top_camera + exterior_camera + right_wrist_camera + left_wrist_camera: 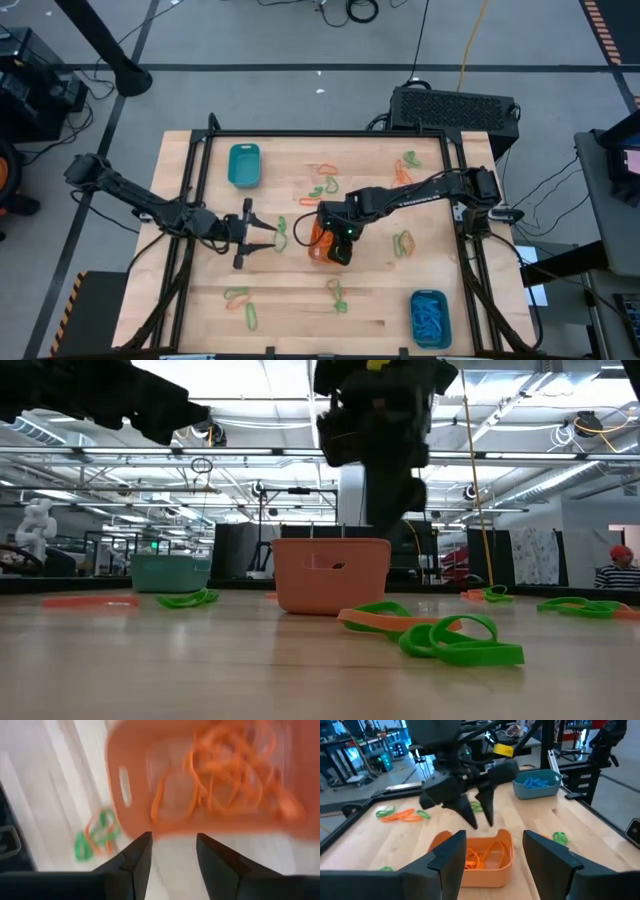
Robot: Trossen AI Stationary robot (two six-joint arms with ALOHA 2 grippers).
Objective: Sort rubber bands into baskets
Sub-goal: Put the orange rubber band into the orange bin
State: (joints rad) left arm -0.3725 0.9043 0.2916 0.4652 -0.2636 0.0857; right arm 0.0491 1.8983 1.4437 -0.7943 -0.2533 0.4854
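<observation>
Wooden table (300, 310), sorting partly done: orange basket (318, 243) mid-table holds orange bands, right gripper (479, 817) above it parted and empty, left gripper (268, 236) open beside; rubber bands (240, 297) remain scattered.

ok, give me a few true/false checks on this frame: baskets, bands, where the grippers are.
1. The right gripper hangs over the orange basket with its fingers apart. True.
2. The orange basket is empty. False: orange rubber bands lie inside it.
3. The teal basket at the table's near right corner holds blue bands. True.
4. The left gripper is shut on a green band. False: its fingers are open and hold nothing; it waits beside the orange basket.
5. All bands are already sorted. False: loose green and orange bands lie on the table.
</observation>
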